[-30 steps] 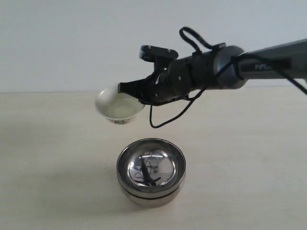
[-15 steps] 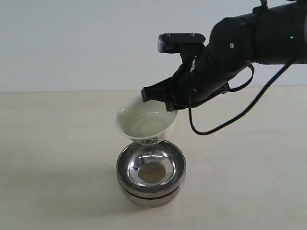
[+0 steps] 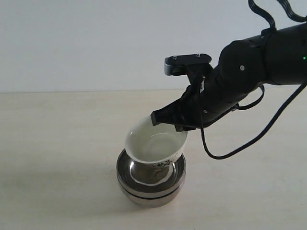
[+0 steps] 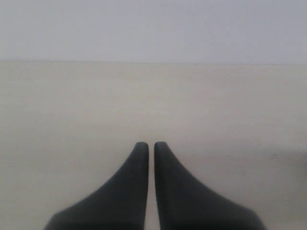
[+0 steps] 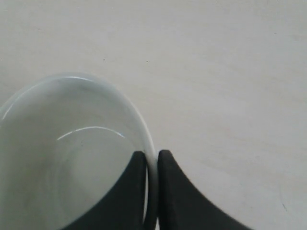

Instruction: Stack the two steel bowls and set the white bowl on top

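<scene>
The two steel bowls (image 3: 151, 184) sit nested one inside the other near the table's front, shiny with a dark seam between their rims. The white bowl (image 3: 156, 143) hangs tilted with its base just above the upper steel bowl; a dark floral mark shows low on its side. My right gripper (image 3: 168, 122) is shut on the white bowl's (image 5: 67, 158) rim at the back right, one finger inside and one outside (image 5: 152, 155). My left gripper (image 4: 151, 144) is shut on nothing over bare table and does not show in the exterior view.
The pale wooden table (image 3: 57, 143) spreads around the stack, with a plain light wall behind. The right arm's black cable (image 3: 230, 153) loops down to the right of the bowls.
My right gripper has carried the white bowl from above the table's middle rightward and toward the table's front, from behind the steel stack to just above its top bowl.
</scene>
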